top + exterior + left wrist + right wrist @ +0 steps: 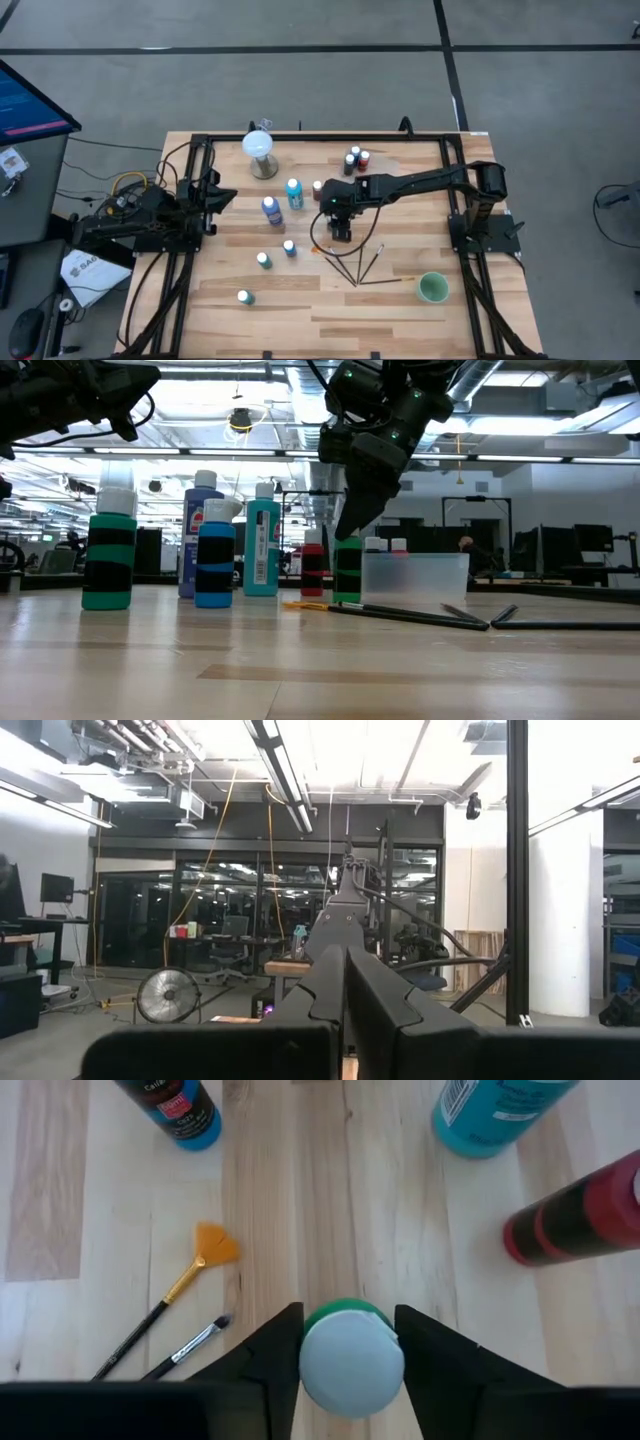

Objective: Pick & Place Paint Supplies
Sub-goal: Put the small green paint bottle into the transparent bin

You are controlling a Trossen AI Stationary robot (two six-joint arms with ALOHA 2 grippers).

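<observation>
Green white-capped paint bottle (352, 1357) stands upright near the wooden table's (330, 310) centre, between the right gripper's (350, 1350) open fingers, which flank the cap. Advise closing squarely and lifting straight, clear of the orange-tipped paintbrush (180, 1285). Left gripper (215, 195) waits at the left edge, fingers visible.

A green white-capped paint bottle (352, 1360) stands upright between two dark fingers mid-table. Upright blue (272, 208) and teal (294, 192) white-capped bottles stand nearby, a dark red one (575, 1225) just beside it. Three smaller bottles (263, 260) trail toward the front left. Thin dark-handled paintbrushes (362, 262), one with an orange fan tip (214, 1243), lie flat and splayed on the wood.
</observation>
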